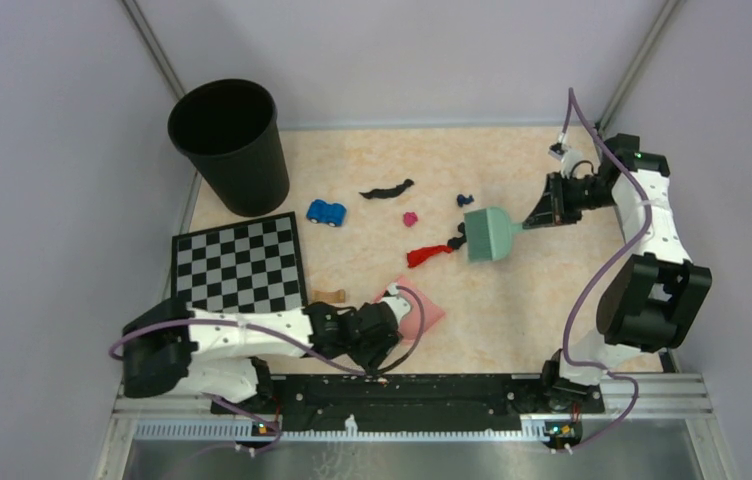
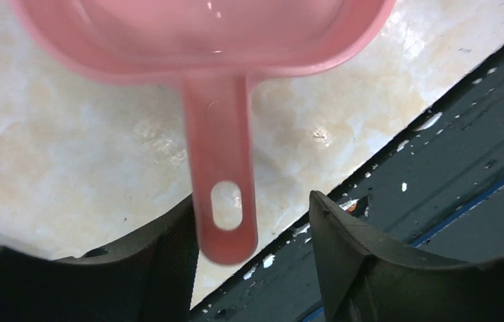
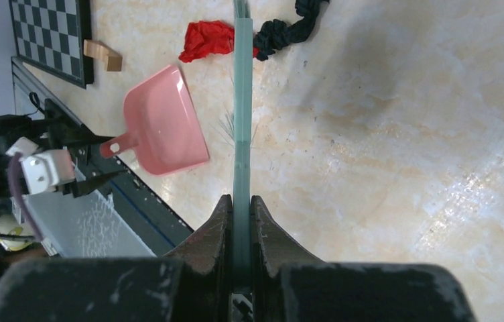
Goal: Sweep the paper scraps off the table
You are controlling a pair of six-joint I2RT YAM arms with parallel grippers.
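Observation:
Paper scraps lie on the peach table (image 1: 512, 330): a black strip (image 1: 387, 189), a magenta bit (image 1: 410, 218), a dark blue bit (image 1: 465, 200), a red scrap (image 1: 427, 255) and a black bit (image 1: 457, 238) near the brush head. My right gripper (image 1: 542, 210) is shut on the handle of the teal brush (image 1: 492, 235); its bristles are in the air near the red scrap (image 3: 208, 39) and the black bit (image 3: 289, 23). My left gripper (image 2: 253, 201) is open around the handle of the pink dustpan (image 2: 226, 201), which lies flat near the front edge (image 1: 420, 312).
A black bin (image 1: 230, 145) stands at the back left. A chequered board (image 1: 240, 265) lies at the left, with a blue toy car (image 1: 326, 212) behind it and a small wooden block (image 1: 330, 296) beside it. The black base rail (image 1: 402, 390) runs along the near edge.

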